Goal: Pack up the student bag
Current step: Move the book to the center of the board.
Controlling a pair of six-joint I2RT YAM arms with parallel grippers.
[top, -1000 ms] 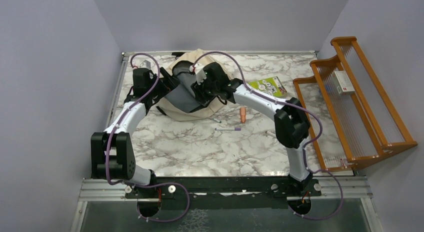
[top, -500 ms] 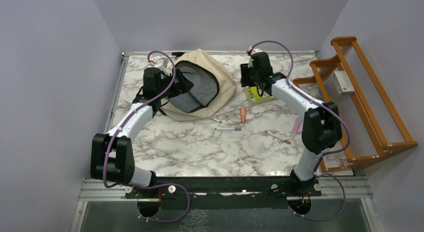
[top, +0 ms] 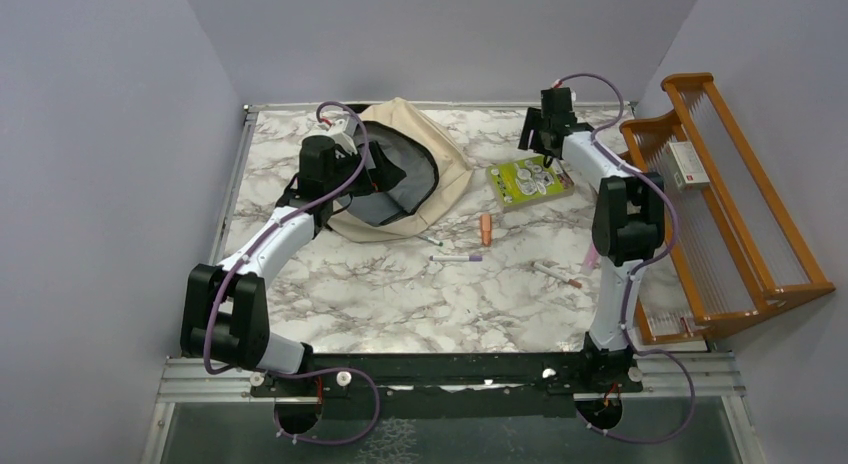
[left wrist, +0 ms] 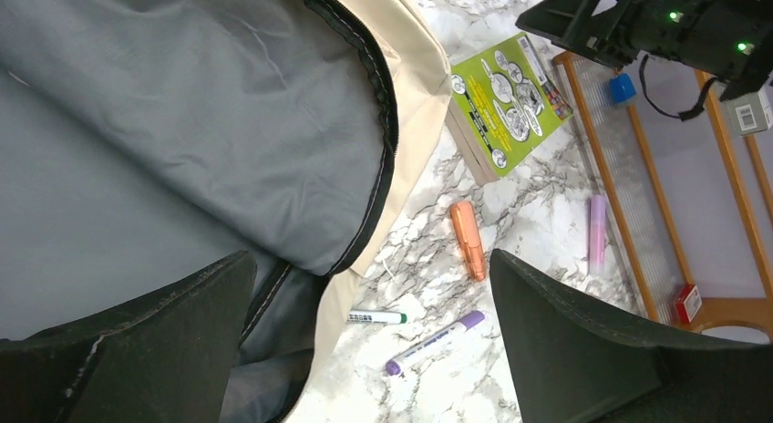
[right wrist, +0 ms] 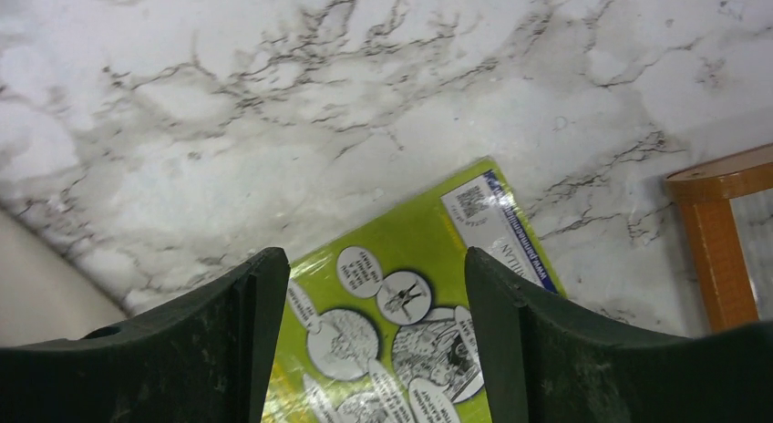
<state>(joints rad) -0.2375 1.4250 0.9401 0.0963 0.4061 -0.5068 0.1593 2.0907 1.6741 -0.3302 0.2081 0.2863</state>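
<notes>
1. The top view shows the student bag lying at the far side of the marble table, a bit left of the middle. Its mouth is open and the grey inside shows.
2. The left gripper hangs over the bag's open mouth. Its 2 fingers are wide apart and hold nothing.
3. The left wrist view shows small things better than the top view does. There is an orange marker, a purple marker, a pen with a green end just beside the bag, and a pink marker near the rack.
4. The right gripper is above the far end of a green book. Its 2 fingers are apart, with nothing between them.
5. The right wrist view shows the book cover up close, with round drawings on it.
6. A wooden rack stands at the right side of the table. Plain pale purple walls stand on 3 sides.
</notes>
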